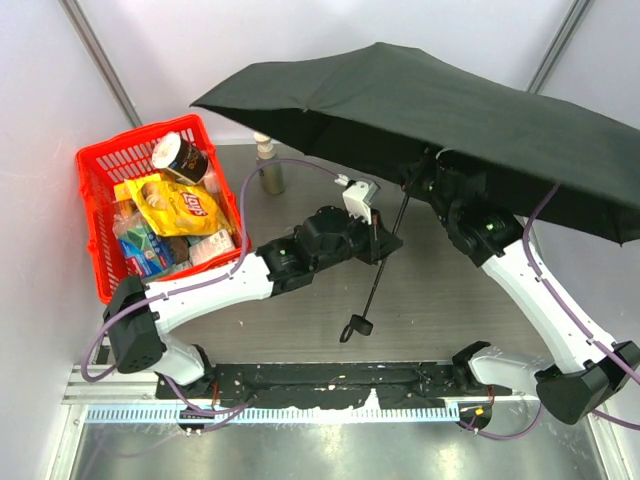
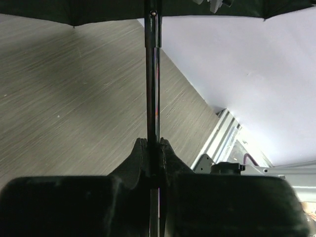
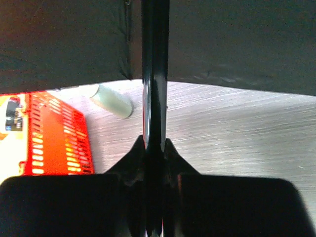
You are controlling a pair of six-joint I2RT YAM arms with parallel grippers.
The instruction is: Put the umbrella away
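The umbrella (image 1: 430,120) is open, its black canopy spread over the table's back right and tilted. Its thin shaft (image 1: 385,255) slants down to the small handle (image 1: 358,325), which hangs near the table's middle with its loop. My left gripper (image 1: 383,238) is shut on the shaft about midway; in the left wrist view its jaws (image 2: 152,143) pinch the shaft (image 2: 152,74). My right gripper (image 1: 412,182) sits higher, partly under the canopy edge. In the right wrist view its jaws (image 3: 154,140) are shut on the thicker upper shaft (image 3: 154,59), just below the canopy's underside (image 3: 237,44).
A red basket (image 1: 95,200) holding several snack packs and a can stands at the back left. A pale bottle (image 1: 268,165) stands behind the left arm, next to the basket, and also shows in the right wrist view as the bottle (image 3: 111,100). White walls enclose the table.
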